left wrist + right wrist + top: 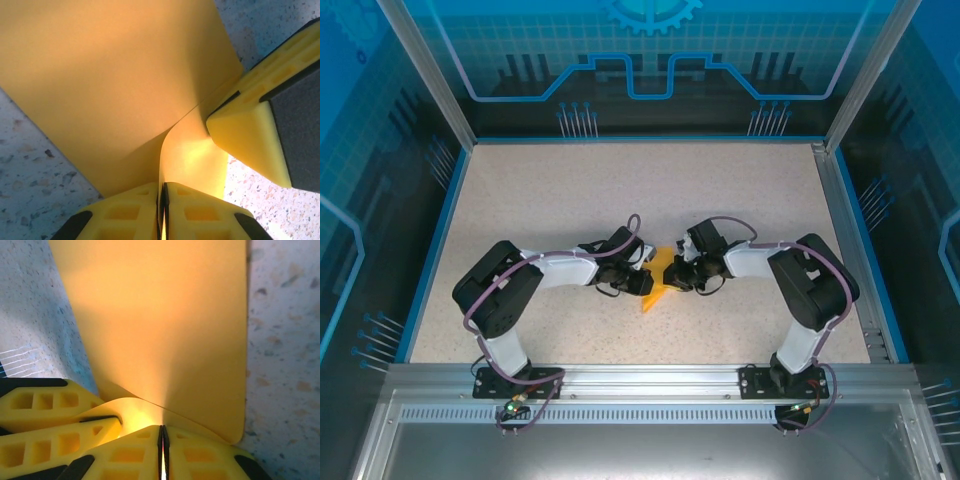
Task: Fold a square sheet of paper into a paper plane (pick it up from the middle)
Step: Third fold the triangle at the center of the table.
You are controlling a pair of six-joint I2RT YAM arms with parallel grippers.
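The square sheet of paper (656, 284), orange-yellow, is at the middle of the table (620, 190), slightly toward the near side, pinched from both sides: the left gripper (162, 210) is clamped on one part of it and the right gripper (162, 450) is clamped on it just beside, their tips nearly meeting. It looks only partly folded, with a soft curved flap rather than a pressed crease and no narrow dart shape, so most of the plane's folds seem left to do. From above, its long axis runs roughly near to far, with a pointed corner aimed at the near edge, slightly left.
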